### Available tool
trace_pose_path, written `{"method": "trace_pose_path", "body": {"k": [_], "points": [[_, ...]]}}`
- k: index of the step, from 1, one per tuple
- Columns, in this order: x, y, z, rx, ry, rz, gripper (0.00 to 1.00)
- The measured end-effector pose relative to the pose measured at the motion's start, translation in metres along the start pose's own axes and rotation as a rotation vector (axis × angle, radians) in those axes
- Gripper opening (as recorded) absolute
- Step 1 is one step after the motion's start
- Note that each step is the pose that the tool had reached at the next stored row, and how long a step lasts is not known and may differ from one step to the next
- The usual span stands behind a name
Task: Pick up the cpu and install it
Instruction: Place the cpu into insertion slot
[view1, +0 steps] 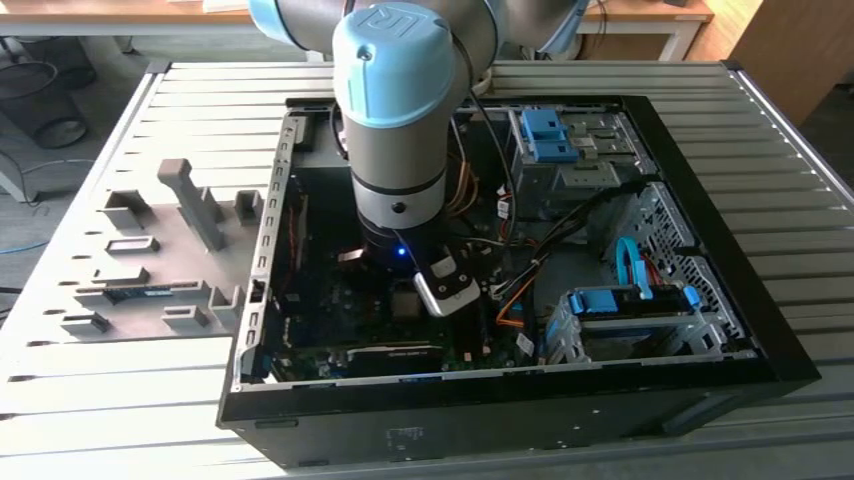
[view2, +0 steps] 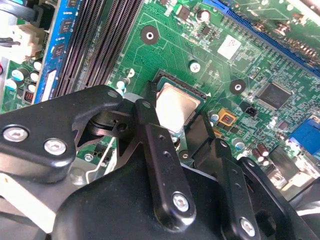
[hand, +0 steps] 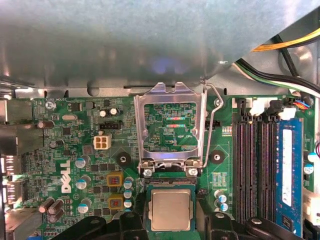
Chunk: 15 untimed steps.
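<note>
The cpu (hand: 171, 209), a small silver-grey square chip with a green rim, is at the socket on the green motherboard (hand: 65, 150), just below the hinge of the raised metal socket frame (hand: 170, 125). My gripper (hand: 171, 222) is shut on the cpu, with one black finger (hand: 137, 225) against each of two opposite edges. In the second wrist view the cpu (view2: 175, 107) shows between the black fingers (view2: 150, 130) of the gripper (view2: 172, 125). In the exterior view the arm reaches straight down into the open computer case (view1: 747, 330), and the gripper (view1: 390, 292) is low over the board.
Black memory slots (hand: 250, 165) and a blue memory stick (hand: 290, 170) run beside the socket. Cables (view1: 534, 250) and blue drive bays (view1: 627, 300) fill the case on the exterior view's right. A grey fixture plate (view1: 160, 250) lies outside the case on the exterior view's left.
</note>
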<state>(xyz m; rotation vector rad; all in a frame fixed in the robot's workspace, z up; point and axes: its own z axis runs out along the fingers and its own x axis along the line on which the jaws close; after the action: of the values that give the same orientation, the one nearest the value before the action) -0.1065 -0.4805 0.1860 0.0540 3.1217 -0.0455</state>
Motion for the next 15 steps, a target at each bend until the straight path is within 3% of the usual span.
{"method": "trace_pose_path", "body": {"k": [10,15], "points": [[-0.0001,0.0,0.0001,-0.0002,-0.0001,0.0,0.47],[-0.0002,0.0,0.0003,-0.0004,-0.0002,0.0,0.54]]}}
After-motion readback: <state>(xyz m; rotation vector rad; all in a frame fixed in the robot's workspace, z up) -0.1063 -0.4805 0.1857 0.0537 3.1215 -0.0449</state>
